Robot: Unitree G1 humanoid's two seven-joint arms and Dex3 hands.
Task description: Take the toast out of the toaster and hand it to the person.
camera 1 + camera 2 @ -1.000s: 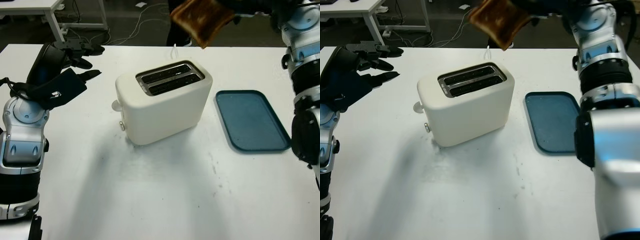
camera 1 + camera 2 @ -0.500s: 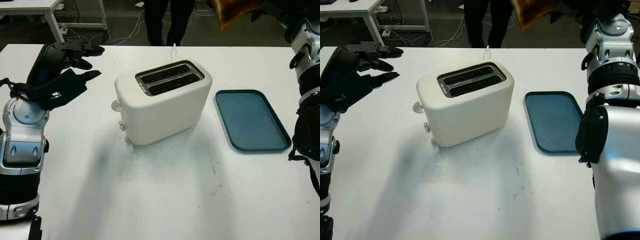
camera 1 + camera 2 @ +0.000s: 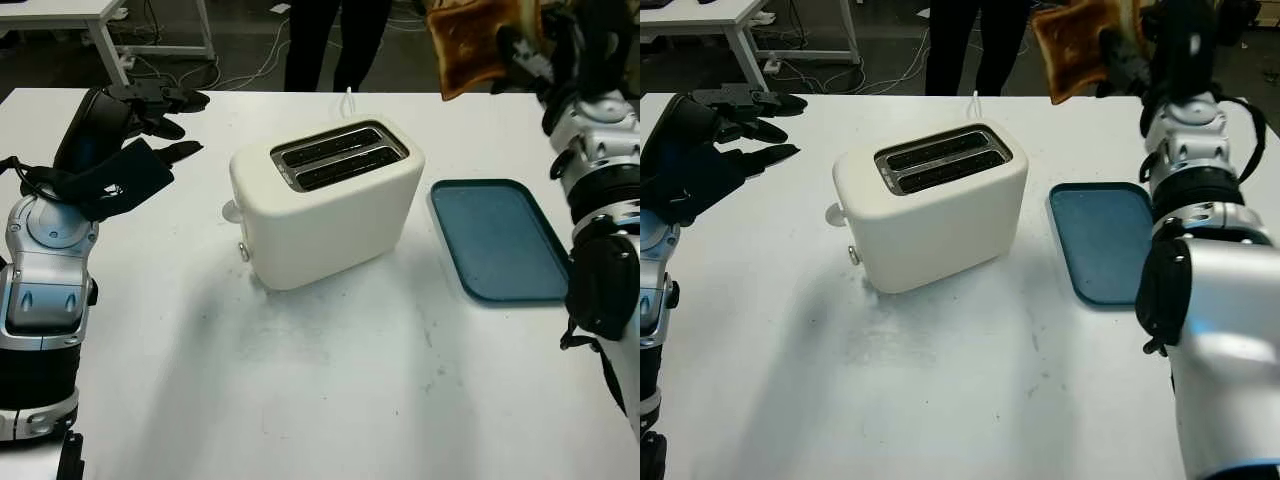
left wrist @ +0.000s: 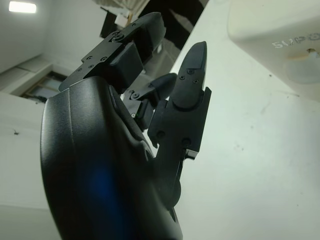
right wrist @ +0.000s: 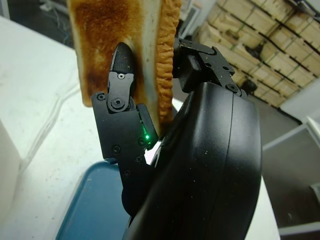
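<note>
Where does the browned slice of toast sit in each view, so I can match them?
Left eye: browned toast slice, top right.
Right eye: above the blue tray.
Right wrist: right hand fingers clamp it.
Left wrist: cream toaster and left hand instead.

Browned toast point(image 3: 466, 45) held aloft, cream toaster point(image 3: 325, 200) upright, slots empty

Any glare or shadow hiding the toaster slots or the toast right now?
Left eye view: toaster evenly lit, both slots readable, a soft shadow on the table in front. Right wrist view: toast in the right hand is sharp, browning clear; the background is fairly sharp too.
</note>
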